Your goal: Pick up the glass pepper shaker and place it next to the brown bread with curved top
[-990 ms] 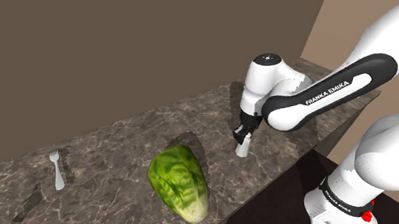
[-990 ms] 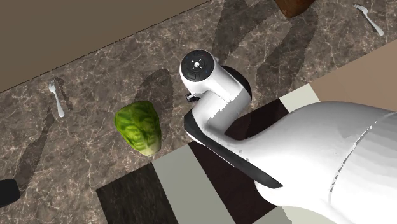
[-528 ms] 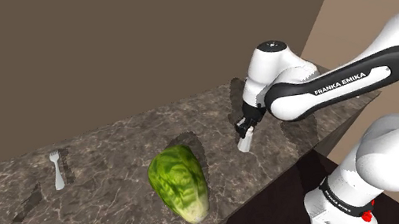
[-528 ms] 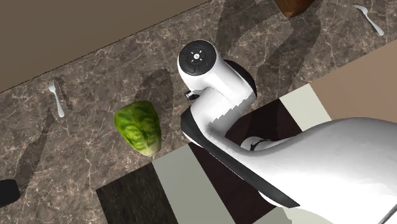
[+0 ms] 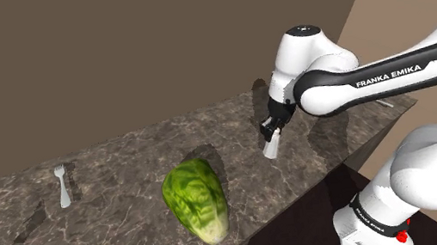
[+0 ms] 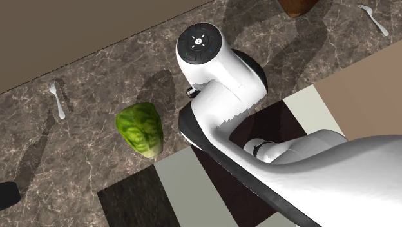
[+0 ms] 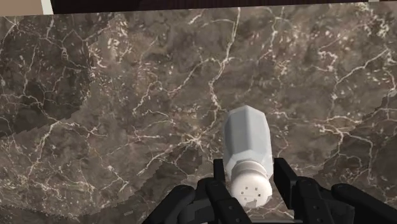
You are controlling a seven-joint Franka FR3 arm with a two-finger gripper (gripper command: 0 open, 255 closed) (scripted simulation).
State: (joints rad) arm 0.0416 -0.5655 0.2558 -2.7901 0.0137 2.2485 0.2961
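Gripper (image 7: 251, 173) clamped on the shaker (image 7: 248, 149) over the marble counter (image 7: 127, 127).
Its fingers (image 7: 218, 178) pinch the perforated cap end. The pale body hangs below the hand, apparently clear of the surface. A lettuce (image 5: 195, 200) lies near the hand, and a fork (image 5: 62, 185) lies farther off.

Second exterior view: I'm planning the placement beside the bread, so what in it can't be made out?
Brown bread: cut off by the top edge, so its top shape is unclear.
Pepper shaker: clasped by the jaws in the wrist view, but here covered by the white arm.
Black object: cut by the left edge; cannot be identified.
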